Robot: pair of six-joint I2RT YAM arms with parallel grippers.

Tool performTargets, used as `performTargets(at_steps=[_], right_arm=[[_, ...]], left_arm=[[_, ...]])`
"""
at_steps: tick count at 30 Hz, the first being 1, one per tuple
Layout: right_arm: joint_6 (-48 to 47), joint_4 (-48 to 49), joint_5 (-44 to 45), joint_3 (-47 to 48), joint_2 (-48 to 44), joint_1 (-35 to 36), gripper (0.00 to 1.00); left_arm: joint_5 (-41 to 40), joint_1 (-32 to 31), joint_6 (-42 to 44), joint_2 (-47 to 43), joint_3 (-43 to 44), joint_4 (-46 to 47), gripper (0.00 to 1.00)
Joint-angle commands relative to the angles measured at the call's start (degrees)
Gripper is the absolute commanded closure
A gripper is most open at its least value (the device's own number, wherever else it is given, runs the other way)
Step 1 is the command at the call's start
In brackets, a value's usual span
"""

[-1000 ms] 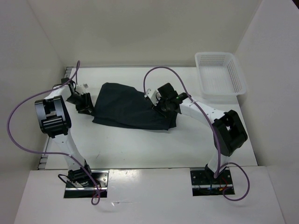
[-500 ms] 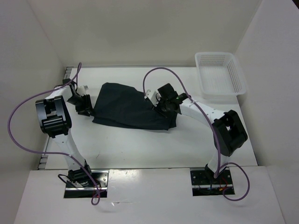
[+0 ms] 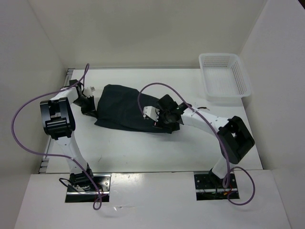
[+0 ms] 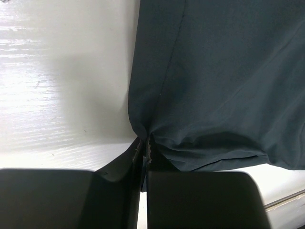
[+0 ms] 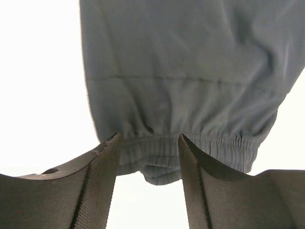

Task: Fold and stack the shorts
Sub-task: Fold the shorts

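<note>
The dark shorts [image 3: 125,107] lie flat on the white table, left of centre. My left gripper [image 3: 89,106] is at their left edge, shut on a pinch of the fabric [image 4: 145,143]; the cloth [image 4: 214,71] spreads away beyond the jaws. My right gripper [image 3: 161,120] is at the shorts' near right corner. In the right wrist view its fingers [image 5: 101,164] stand apart on either side of the elastic waistband [image 5: 157,160], which lies between them without being clamped.
A white lattice basket [image 3: 224,76] stands at the far right corner of the table. White walls close in the table on the left, the back and the right. Purple cables loop over both arms.
My right gripper has swung left and nearer along the shorts' right edge, its wrist turned. My left gripper has barely moved, still on the left edge.
</note>
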Motion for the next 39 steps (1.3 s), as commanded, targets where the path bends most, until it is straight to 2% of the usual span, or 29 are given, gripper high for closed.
performTargets(at_steps=[1, 4, 8, 11, 15, 21, 22, 25, 26, 27, 30, 39], right_arm=[[-1.91, -1.57, -2.01, 1.50, -4.45, 1.19, 0.43], [-1.91, -3.33, -4.99, 2.04, -7.34, 1.19, 0.38], [-1.91, -2.72, -2.81, -3.13, -8.41, 4.26, 0.34], [-1.11, 1.49, 0.44, -6.74, -8.41, 4.88, 0.34], [-2.43, 1.50, 0.45, -7.80, -7.35, 4.88, 0.34], [-1.47, 11.69, 9.93, -11.32, -4.37, 4.88, 0.38], [-2.07, 11.70, 9.94, -11.32, -4.37, 4.88, 0.41], [-1.47, 12.22, 9.94, -10.27, -3.22, 4.88, 0.60], [-1.47, 12.75, 9.94, -10.26, -3.22, 4.88, 0.67], [-1.47, 12.75, 10.81, -10.26, -3.22, 4.88, 0.80], [-1.47, 13.54, 13.54, -9.12, -3.22, 4.88, 0.93], [-4.10, 12.58, 16.27, 0.11, -2.70, 3.03, 0.96]], left_arm=[[-0.85, -0.24, 0.32, 0.89, -0.15, 1.04, 0.93], [-1.56, -0.24, 0.32, -0.24, -0.15, 1.04, 0.95], [-3.66, -0.24, 0.32, -0.86, 0.90, 1.04, 0.96], [-3.67, -0.24, 0.32, -1.91, 1.52, 0.43, 1.00], [-2.52, -0.86, 0.32, -2.44, 3.54, -1.85, 1.00], [-2.52, -1.39, 0.32, -3.06, 3.55, -2.38, 1.00], [-2.52, -1.39, 0.32, -3.58, 3.55, -2.38, 1.00], [-2.52, -1.39, 0.32, -3.59, 3.55, -2.91, 1.00], [-1.91, -1.39, 0.32, -3.59, 3.55, -2.91, 1.00], [-1.91, -1.39, 0.32, -3.59, 4.76, -3.43, 1.00], [0.20, -1.39, 0.32, -3.59, 6.97, -4.84, 1.00], [4.68, -1.39, 0.32, -5.26, 16.55, -6.78, 1.00]])
